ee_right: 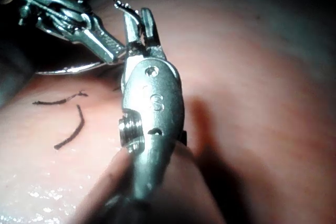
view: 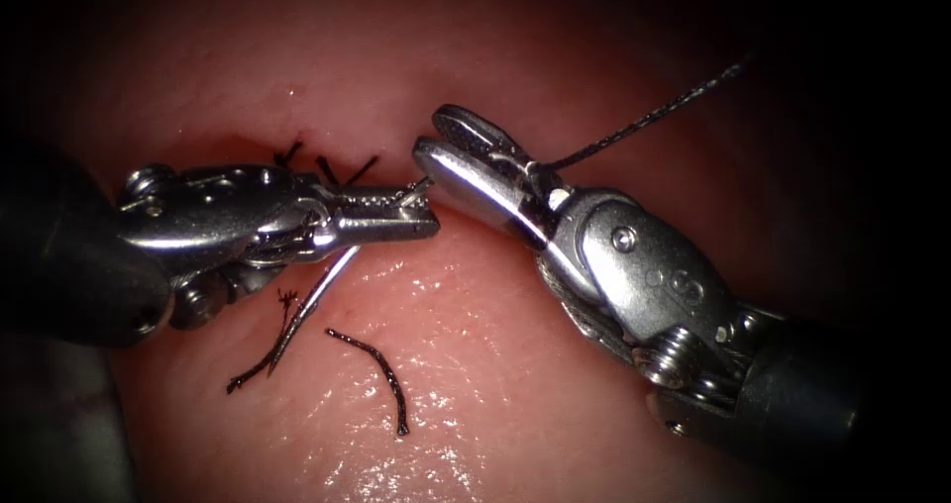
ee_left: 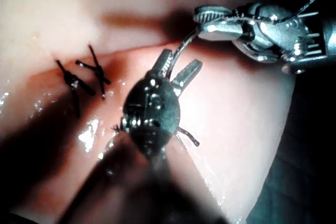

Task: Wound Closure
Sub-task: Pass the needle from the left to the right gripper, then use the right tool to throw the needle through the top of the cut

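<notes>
While needle hangs clear of tissue at frame centre-left, left tool is open around it near tail end. Right tool grasps thread at needle's tail end; thread trails upper right. Regrip mid-curve advisable.

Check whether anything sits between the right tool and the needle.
Nothing visible. The needle crosses the tip of the left tool, its upper end right against the right tool. Cut ends of thread lie on the tissue below, clear of both.
</notes>
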You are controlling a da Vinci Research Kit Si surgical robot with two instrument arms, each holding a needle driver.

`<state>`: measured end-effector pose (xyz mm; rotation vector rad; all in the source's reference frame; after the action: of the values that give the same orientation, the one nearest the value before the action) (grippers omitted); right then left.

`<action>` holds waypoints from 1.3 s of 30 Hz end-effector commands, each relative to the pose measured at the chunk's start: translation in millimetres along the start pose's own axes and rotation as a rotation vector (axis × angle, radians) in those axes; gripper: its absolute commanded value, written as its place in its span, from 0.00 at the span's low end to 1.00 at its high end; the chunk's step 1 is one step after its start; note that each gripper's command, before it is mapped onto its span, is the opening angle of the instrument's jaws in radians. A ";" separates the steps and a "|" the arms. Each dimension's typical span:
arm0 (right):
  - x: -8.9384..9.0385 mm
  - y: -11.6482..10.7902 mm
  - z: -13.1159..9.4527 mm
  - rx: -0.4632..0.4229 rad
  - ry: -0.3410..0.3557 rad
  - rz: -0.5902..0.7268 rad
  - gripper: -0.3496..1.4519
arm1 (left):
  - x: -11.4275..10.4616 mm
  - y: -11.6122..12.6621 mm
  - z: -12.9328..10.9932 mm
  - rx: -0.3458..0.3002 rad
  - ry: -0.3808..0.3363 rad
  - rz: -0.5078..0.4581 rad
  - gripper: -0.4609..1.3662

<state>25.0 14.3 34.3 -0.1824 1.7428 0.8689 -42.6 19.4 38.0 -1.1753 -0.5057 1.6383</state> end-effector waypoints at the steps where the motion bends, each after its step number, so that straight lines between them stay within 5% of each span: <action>1: -0.1 0.0 0.0 -0.004 0.001 0.000 0.00 | 0.0 0.0 0.0 0.010 -0.008 -0.001 0.55; 7: 0.0 0.0 -0.1 -0.001 -0.005 0.000 0.00 | 0.2 0.2 0.2 0.027 -0.006 0.003 0.75; 11: 0.0 0.0 -0.2 0.000 -0.005 0.006 0.00 | 0.4 0.2 0.3 0.033 -0.027 0.008 0.78; 27: 0.2 0.1 -0.5 0.016 -0.028 -0.041 0.00 | 0.5 0.2 -0.2 0.059 -0.120 0.062 0.79; 39: 0.5 0.4 -0.4 0.083 -0.148 -0.072 0.00 | 0.8 -0.1 -0.9 0.055 -0.201 0.125 0.75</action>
<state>24.3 14.5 34.1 -0.1118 1.6170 0.7301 -41.7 20.0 37.3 -1.0235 -0.5192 1.8791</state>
